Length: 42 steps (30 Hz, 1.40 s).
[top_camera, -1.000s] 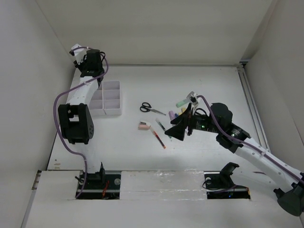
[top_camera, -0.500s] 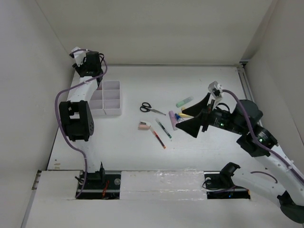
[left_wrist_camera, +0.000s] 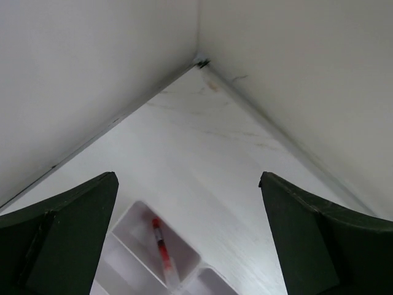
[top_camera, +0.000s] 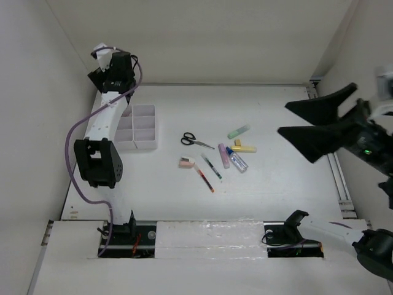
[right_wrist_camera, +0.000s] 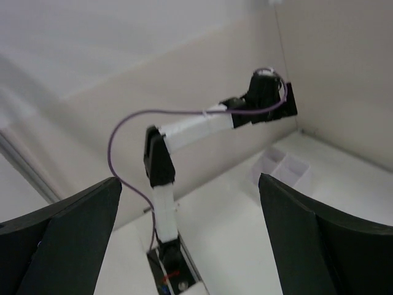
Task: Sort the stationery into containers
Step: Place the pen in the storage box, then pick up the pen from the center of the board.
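The white organiser tray (top_camera: 142,128) stands at the back left, and my left gripper (top_camera: 105,76) hangs above its far end. In the left wrist view that gripper (left_wrist_camera: 188,178) is open and empty, and a red-tipped pen (left_wrist_camera: 161,244) lies in a corner compartment of the tray (left_wrist_camera: 130,214) below. Mid-table lie black-handled scissors (top_camera: 196,141), a green highlighter (top_camera: 238,131), a yellow highlighter (top_camera: 244,147), a purple highlighter (top_camera: 224,155), a blue-capped tube (top_camera: 237,160), a pink-white eraser (top_camera: 186,163) and one red and one green pen. My right gripper (top_camera: 282,118) is raised high at the right, open and empty.
White walls enclose the table on the left, back and right. A rail (top_camera: 325,141) runs along the right edge. The right wrist view looks across at the left arm (right_wrist_camera: 196,126) and the tray (right_wrist_camera: 284,166).
My right arm has lifted up and swung right, away from the stationery pile, still open. The left gripper has opened and risen slightly over the tray's far end.
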{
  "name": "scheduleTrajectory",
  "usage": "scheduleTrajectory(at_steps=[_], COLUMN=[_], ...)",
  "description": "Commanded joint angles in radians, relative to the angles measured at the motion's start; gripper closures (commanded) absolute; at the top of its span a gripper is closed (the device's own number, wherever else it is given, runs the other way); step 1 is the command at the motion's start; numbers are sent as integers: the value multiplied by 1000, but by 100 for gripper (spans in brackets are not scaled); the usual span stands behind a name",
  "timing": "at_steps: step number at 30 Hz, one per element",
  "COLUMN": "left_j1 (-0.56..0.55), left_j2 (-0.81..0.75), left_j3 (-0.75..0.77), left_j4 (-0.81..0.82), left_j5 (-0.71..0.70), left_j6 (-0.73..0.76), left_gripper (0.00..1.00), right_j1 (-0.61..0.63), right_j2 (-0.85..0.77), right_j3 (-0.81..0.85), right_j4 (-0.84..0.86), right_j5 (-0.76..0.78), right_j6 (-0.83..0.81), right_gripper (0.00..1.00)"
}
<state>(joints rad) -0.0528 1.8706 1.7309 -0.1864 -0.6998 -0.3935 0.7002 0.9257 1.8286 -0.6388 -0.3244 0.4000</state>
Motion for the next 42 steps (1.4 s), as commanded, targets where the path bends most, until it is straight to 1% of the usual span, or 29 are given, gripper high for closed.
scheduleTrajectory(at_steps=[1, 2, 5, 9, 11, 12, 15, 19, 20, 22, 24, 26, 27, 28, 29, 31, 32, 33, 35, 36, 38, 39, 40, 42], left_j1=[-21, -21, -21, -21, -21, -21, -21, -21, -21, -21, -21, -21, -21, -21, -21, -21, -21, -21, -21, -21, -21, -21, -21, -21], left_j2=[-152, -174, -218, -284, -320, -332, -386, -482, -529, -576, -634, -675, -726, -751, -772, -823, -835, -846, -887, -902, -959, -978, -998, -1053], left_j3=[191, 228, 228, 214, 200, 185, 176, 87, 66, 1, -51, -105, -138, -209, -240, -307, -327, -346, -407, -430, -474, -522, -546, -617], left_j4=[-131, -174, -185, -208, -231, -246, -286, -305, -305, -305, -305, -317, -306, -292, -292, -292, -306, -315, -329, -329, -329, -329, -329, -300], left_j5=[28, 60, 109, 181, 207, 238, 276, 296, 296, 319, 330, 352, 362, 374, 393, 436, 436, 448, 457, 479, 505, 519, 548, 583], left_j6=[7, -7, -7, -7, -16, -25, -25, -25, -25, -25, -25, -25, -25, -25, -36, -36, -47, -47, -47, -47, -47, -56, -56, -56], left_gripper=[0, 0, 0, 0, 0, 0, 0, 0, 0, 0, 0, 0, 0, 0, 0, 0, 0, 0, 0, 0, 0, 0, 0, 0], right_j1=[-5, -5, -5, -5, -5, -5, -5, -5, -5, -5, -5, -5, -5, -5, -5, -5, -5, -5, 27, 36, 45, 45, 54, 64], right_j2=[-13, -13, -22, 15, 3, 2, -8, -8, -8, -33, -45, -36, -36, -21, 2, 30, 73, 99, 146, 191, 234, 255, 298, 350], right_j3=[187, 196, 196, 227, 203, 180, 181, 181, 181, 169, 112, -10, -59, -113, -224, -345, -433, -469, -540, -554, -569, -589, -604, -626], right_j4=[-76, -47, -38, -62, -73, -46, -56, -67, -58, -30, 36, 74, 86, 102, 113, 168, 177, 177, 192, 203, 203, 203, 203, 214], right_j5=[31, 22, 39, 27, 90, 90, 110, 133, 104, 56, 27, 39, 39, 39, 48, 88, 114, 136, 220, 243, 267, 268, 268, 286], right_j6=[28, 37, 37, 37, 26, 26, 26, 26, 26, 62, 94, 103, 103, 94, 48, 2, -19, -71, -98, -110, -119, -119, -128, -138], right_gripper=[0, 0, 0, 0, 0, 0, 0, 0, 0, 0, 0, 0, 0, 0, 0, 0, 0, 2, 7, 9, 12, 16, 18, 24])
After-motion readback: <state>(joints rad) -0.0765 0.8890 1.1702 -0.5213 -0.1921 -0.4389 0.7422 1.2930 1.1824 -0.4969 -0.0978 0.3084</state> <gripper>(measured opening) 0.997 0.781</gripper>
